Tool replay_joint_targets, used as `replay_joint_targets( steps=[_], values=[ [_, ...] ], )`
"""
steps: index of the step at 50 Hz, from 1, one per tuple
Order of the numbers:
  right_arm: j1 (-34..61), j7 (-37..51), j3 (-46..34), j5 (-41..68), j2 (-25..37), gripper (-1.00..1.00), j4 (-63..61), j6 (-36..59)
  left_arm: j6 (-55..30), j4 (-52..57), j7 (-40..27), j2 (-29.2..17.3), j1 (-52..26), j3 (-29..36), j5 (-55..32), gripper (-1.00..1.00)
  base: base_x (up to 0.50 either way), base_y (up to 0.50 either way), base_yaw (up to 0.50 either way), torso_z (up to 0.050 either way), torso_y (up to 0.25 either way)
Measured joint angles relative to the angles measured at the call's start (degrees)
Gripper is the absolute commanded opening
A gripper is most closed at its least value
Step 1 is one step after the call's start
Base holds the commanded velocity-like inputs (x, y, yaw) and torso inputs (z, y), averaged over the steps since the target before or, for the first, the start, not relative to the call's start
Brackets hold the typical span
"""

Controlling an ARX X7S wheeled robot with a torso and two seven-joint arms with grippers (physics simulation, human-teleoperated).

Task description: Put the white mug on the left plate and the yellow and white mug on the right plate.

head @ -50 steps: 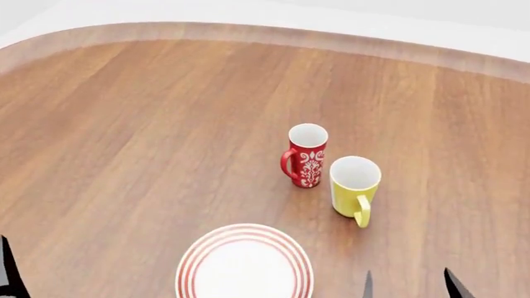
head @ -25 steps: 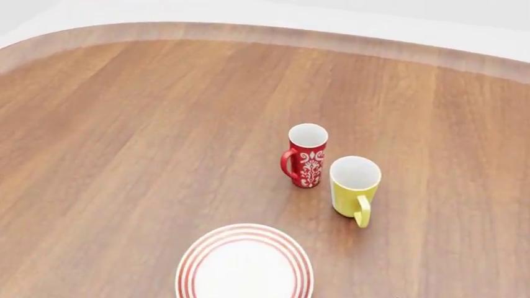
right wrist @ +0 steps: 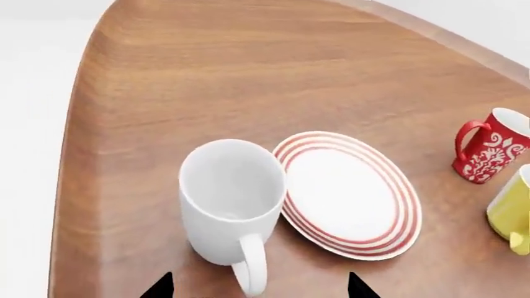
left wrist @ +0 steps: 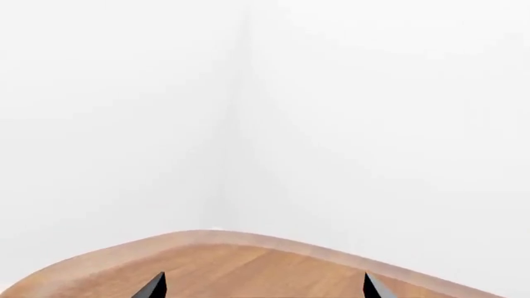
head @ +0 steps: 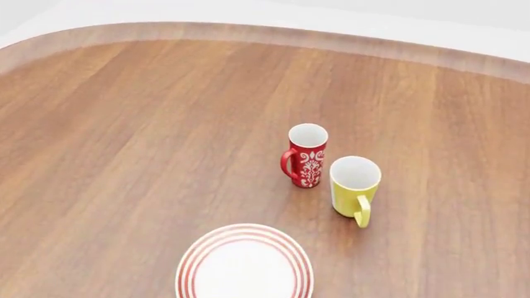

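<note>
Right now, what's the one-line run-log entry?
white mug: upright on table beside ringed plate | yellow and white mug: on table, unplated | right claw: open, empty

A red mug (head: pixel 306 155) with a white floral pattern and a white inside stands upright on the wooden table (head: pixel 141 143), its handle turned toward the table's left side. The table has a rounded, paler edge. Beyond it rise plain white walls (left wrist: pixel 348 112) that meet in a corner.

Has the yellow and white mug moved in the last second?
No. The yellow and white mug stands in the same spot beside the red mug.
</note>
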Motion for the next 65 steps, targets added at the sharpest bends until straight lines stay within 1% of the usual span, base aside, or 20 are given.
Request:
replay_joint_targets(
  steps=[11,22,38,65],
  values=[
    [9.6,-5.5,-5.7,-1.9,-3.7,1.0,9.4,1.0,0.3,-0.6,-0.1,0.1,-0.2,1.2,0.6,1.0,0.0,0.0,0.0,0.0,0.0],
    [15.8,-9.7,-9.7,-3.6,-6.5,1.0,17.2,0.2,0.2,-0.7,-0.3,-0.1,-0.4,1.9,0.7,1.0,0.0,0.0,0.0,0.0,0.0],
    [18.4,-13.0,-14.9,-6.6,-7.9,1.0,23.1,-1.0,0.2,-0.3,-0.9,-0.6,-0.3,2.0,0.4,1.0,0.0,0.0,0.0,0.0,0.0],
    [23.0,-16.0,-19.6,-9.7,-11.0,1.0,32.4,-2.1,1.1,-0.2,-1.4,-1.1,0.3,2.3,0.0,1.0,0.0,0.0,0.0,0.0,0.0]
  ],
)
